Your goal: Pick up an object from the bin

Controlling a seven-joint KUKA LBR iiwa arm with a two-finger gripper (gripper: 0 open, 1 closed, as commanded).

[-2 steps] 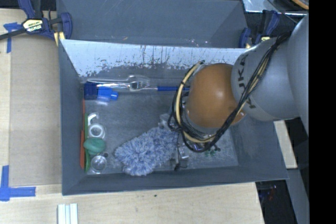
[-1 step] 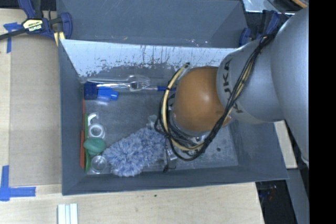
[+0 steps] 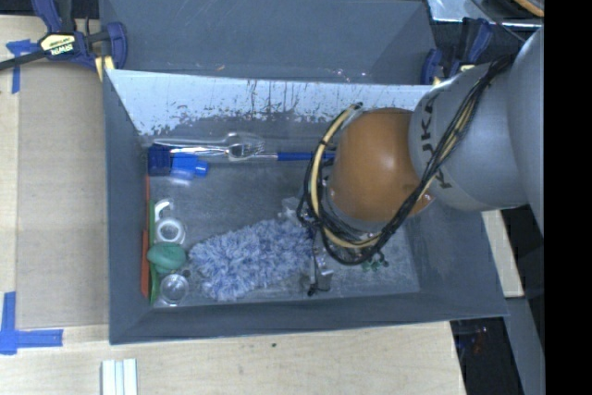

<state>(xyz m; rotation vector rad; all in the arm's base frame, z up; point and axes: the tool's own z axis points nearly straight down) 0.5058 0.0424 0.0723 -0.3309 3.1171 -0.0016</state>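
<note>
Bin: a grey metal bin [image 3: 125, 227] seen from above, with a few loose things on its floor.
Arm: the arm [image 3: 490, 134] reaches in from the right. Its wrist wears a round orange cover [image 3: 370, 166] looped with yellow and black cables [image 3: 319, 190].
Tool: the tool [image 3: 319, 277] points down at the floor near the front wall, right of centre. Whether it is apart or together, I cannot tell.
Cloth: a fuzzy blue-grey cloth [image 3: 245, 259] lies crumpled on the floor toward the front, left of the tool. Its right end lies just beside the tool tip, and contact cannot be made out.
Back wall: a blue block [image 3: 180, 164], a shiny metal piece [image 3: 240, 146] and a thin blue rod [image 3: 296, 157] lie in a row along it.
Left side: a white ring [image 3: 168, 225], a green lid [image 3: 166, 256] and a clear cap [image 3: 173, 289] sit in a line from back to front. A red stick [image 3: 145, 264] lies against the left wall.
Grasp: nothing shows in the tool.
</note>
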